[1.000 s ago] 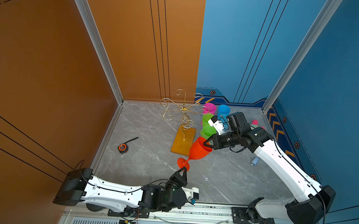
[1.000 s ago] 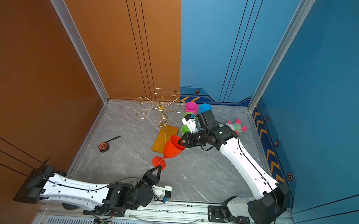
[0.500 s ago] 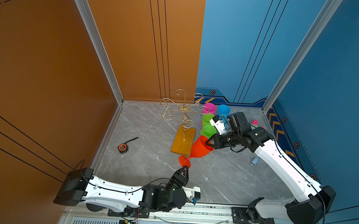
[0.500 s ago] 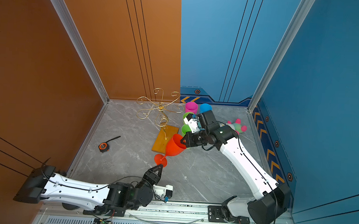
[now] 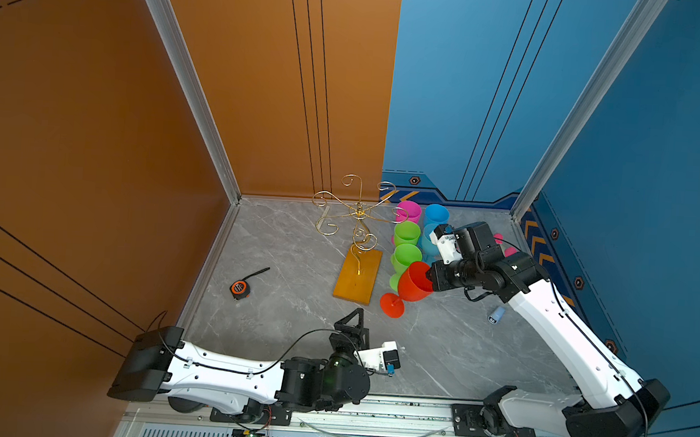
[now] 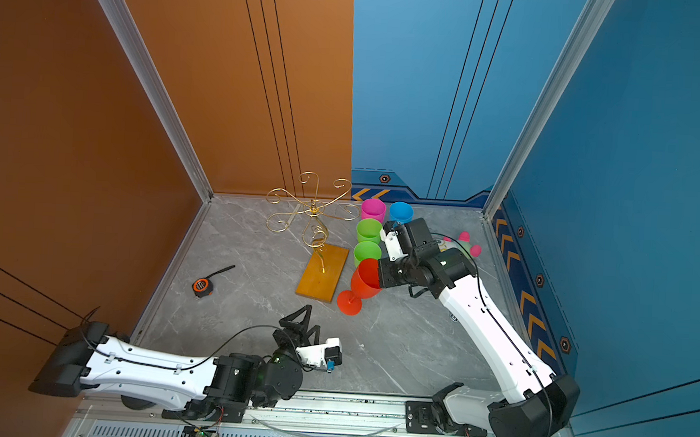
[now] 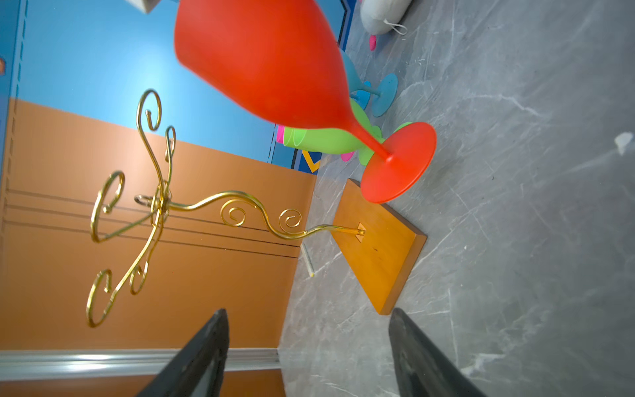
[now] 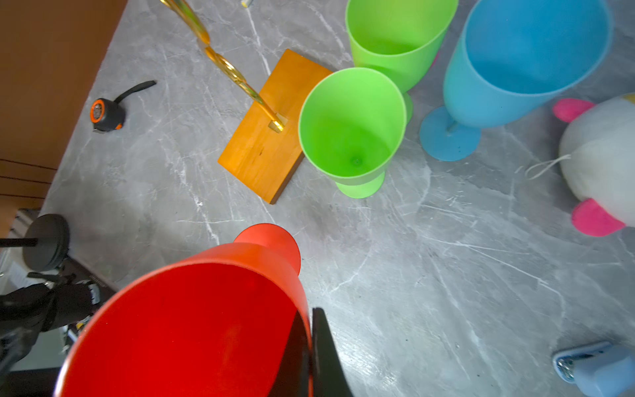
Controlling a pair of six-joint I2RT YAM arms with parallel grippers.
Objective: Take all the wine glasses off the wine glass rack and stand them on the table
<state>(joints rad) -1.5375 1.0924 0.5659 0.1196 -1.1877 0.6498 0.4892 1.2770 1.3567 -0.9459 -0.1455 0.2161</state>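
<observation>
The gold wine glass rack (image 5: pixel 359 215) stands empty on the table (image 5: pixel 296 258). The right claw (image 5: pixel 433 278) pinches the rim of the tilted red wine glass (image 5: pixel 414 282), whose foot is just beside the rack's wooden base (image 5: pixel 357 280). Setting it down seems all that is left. The left claw (image 5: pixel 354 319) gapes wide and empty, well apart. Other coloured glasses (image 5: pixel 406 254) crowd close by.

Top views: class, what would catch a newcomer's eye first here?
The bright red wine glass, tilted mid-table, its rim pinched by the right gripper. Beside it stands the gold wine glass rack on its wooden base; behind, green, pink and blue glasses cluster upright.
</observation>
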